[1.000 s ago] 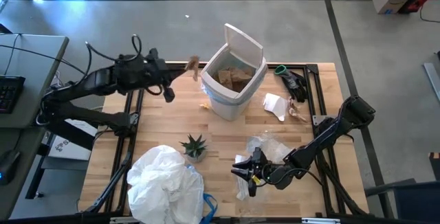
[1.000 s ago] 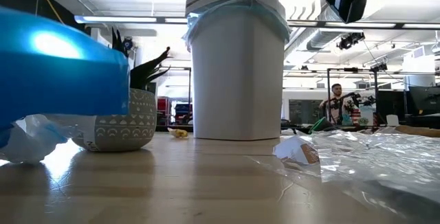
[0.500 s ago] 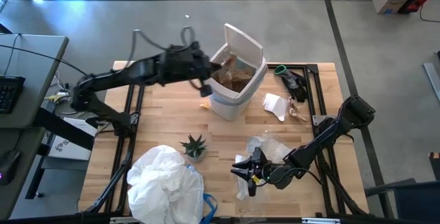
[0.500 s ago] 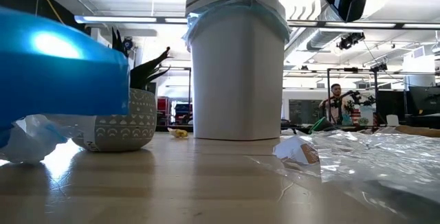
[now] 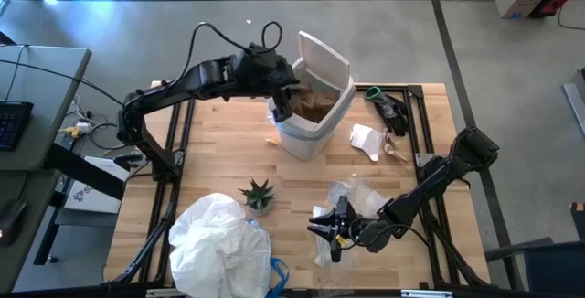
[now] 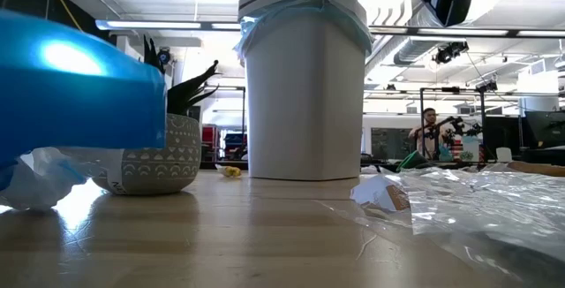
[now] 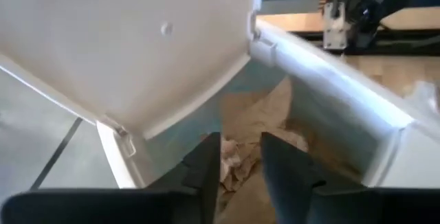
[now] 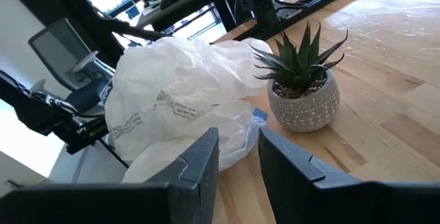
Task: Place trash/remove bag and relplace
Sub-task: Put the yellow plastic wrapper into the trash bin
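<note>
Left gripper (image 5: pixel 285 97) has swung over the bin (image 5: pixel 311 106) — jaws parted, empty; crumpled paper (image 7: pixel 230 161) half-hidden inside.

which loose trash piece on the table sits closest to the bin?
The small yellowish scrap by the white bin's base on the left arm's side. The white paper scrap lies farther off on the other side, and the clear wrapper is nearer the right gripper.

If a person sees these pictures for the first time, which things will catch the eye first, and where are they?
First the tall white plastic bin with its lid up, at the far middle of the wooden table, brown crumpled paper inside; the left pincer hangs over its opening, jaws apart. Then the big crinkly white plastic bag at the near left edge, beside a small green spiky potted plant. The right pincer waits low at the near right.
</note>
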You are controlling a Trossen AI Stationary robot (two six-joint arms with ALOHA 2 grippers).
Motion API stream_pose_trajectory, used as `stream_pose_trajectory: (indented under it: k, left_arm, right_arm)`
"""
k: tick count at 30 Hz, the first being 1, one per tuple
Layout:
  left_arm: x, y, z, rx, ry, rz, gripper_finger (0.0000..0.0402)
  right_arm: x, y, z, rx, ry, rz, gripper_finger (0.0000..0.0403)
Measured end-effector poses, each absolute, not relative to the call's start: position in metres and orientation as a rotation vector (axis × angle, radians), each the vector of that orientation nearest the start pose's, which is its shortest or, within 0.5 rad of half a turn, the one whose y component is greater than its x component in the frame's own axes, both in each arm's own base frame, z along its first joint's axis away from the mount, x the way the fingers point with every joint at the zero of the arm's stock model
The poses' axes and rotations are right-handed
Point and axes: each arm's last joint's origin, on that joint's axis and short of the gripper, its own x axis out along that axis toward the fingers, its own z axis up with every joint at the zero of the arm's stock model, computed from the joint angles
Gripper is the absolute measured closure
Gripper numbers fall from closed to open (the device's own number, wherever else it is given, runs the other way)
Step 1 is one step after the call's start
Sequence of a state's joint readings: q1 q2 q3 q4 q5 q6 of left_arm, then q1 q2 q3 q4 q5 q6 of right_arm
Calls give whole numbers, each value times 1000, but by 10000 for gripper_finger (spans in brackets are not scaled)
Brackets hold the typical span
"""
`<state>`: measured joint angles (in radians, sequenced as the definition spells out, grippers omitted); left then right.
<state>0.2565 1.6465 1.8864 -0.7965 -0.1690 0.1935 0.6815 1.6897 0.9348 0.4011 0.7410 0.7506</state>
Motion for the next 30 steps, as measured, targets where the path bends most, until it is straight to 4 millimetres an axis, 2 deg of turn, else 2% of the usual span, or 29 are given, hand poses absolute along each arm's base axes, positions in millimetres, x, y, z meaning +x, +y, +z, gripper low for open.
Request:
stream_pose_trajectory:
  k: [6,13,17,22,26,30]
  left_arm:
    - [318,82,449,124,591,307,245]
    - [274,53,448,118,823,255,239]
    - [250,42,438,100,924,282,239]
    - [232,36,411,72,926,290,239]
    - [227,37,371,71,905,281,239]
    - [230,42,324,72,886,203,238]
  right_arm:
    - [288,208,211,514,225,-163,313]
    - [285,211,211,510,222,-163,313]
    - [285,211,211,490,217,-171,313]
    - [285,211,211,478,218,-172,313]
    - [285,211,211,479,217,-172,313]
    - [285,211,211,482,218,-171,313]
